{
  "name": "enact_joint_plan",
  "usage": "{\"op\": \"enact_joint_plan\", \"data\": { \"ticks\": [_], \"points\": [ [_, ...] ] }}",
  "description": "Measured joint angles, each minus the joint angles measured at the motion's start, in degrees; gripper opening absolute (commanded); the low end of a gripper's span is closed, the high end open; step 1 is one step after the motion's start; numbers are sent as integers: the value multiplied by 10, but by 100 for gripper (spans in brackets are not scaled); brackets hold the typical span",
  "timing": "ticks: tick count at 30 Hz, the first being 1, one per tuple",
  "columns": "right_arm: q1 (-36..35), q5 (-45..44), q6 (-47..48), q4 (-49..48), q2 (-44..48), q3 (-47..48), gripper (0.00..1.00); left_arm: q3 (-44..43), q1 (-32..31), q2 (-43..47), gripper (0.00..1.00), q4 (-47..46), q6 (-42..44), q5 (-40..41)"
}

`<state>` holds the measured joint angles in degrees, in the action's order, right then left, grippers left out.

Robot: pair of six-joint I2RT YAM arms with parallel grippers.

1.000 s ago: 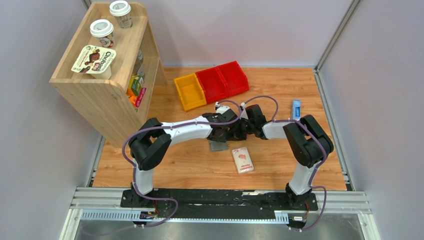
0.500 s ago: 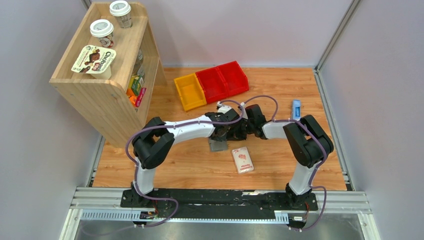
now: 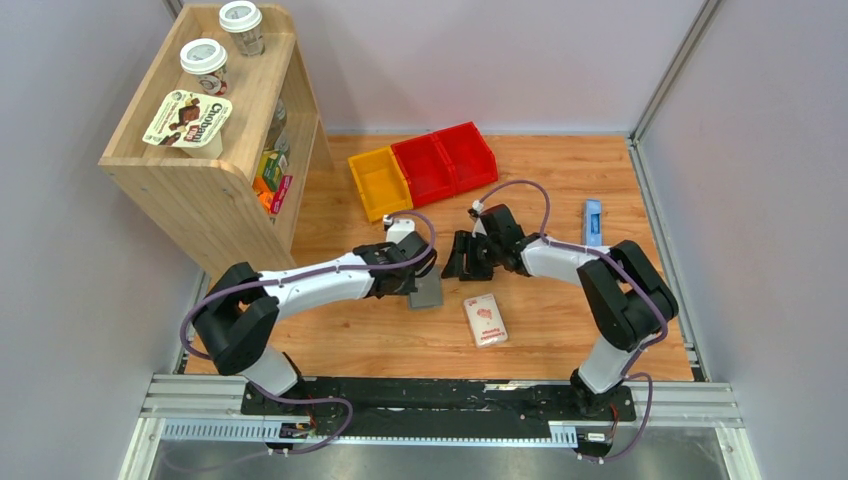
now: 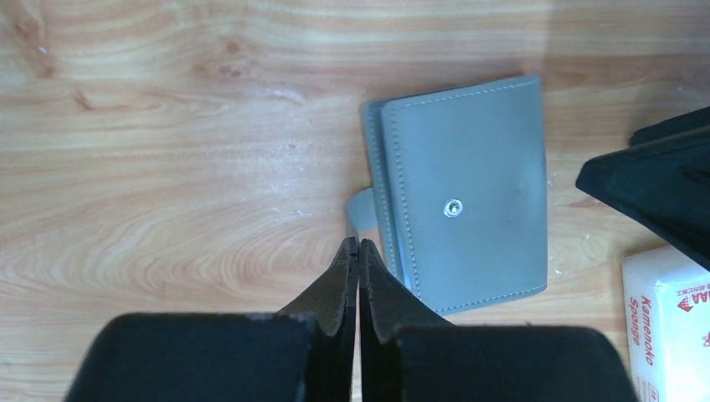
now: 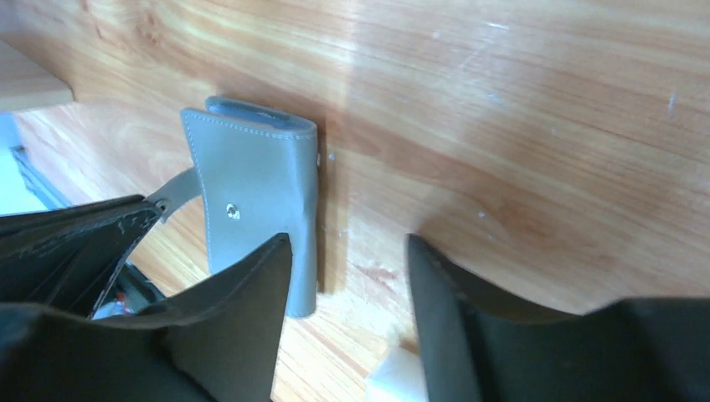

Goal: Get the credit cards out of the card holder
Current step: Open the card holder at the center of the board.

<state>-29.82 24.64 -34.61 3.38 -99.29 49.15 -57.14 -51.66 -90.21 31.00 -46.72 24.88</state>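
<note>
Showing the grey card holder lying flat and folded shut on the wooden worktop between the two arms, its snap tab undone and sticking out sideways. We see no credit cards and judge them to be inside. The left jaws are pressed together on the end of the tab. The right jaws stand partly apart and empty, near the holder's other side.

We judge the risks as follows. The closed tips pinch the tab and may drag the light holder across the smooth wood. A one-sided lift may raise the whole holder unopened. A slide toward the nearby sponge packet may jam the two together.

The worktop is pale planked wood, with a yellow bin and red bins at its far side. A small blue object lies beyond the right arm. A wooden shelf unit bearing lidded cups stands beside the left arm, and plain grey walls enclose the space.
</note>
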Motion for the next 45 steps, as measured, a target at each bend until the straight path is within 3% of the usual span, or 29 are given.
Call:
{"op": "enact_joint_plan", "data": {
  "ticks": [4,14,21,27,34,45],
  "points": [
    [-36,-69,35,71,37,29,88,51,0,21,0,-31,-24,-10],
    [-80,-198,70,163,103,56,100,83,0,105,0,-51,-53,-25],
    [-79,-276,70,173,189,23,100,13,-1,126,0,-87,-34,-54],
    [-79,-284,71,169,226,13,97,-12,-1,110,0,-125,-35,-79],
    [-79,-228,69,149,219,3,89,37,-1,129,0,-126,-65,-45],
    [-79,-103,23,75,128,-4,80,138,9,177,0,-58,-124,26]
  ]
}}
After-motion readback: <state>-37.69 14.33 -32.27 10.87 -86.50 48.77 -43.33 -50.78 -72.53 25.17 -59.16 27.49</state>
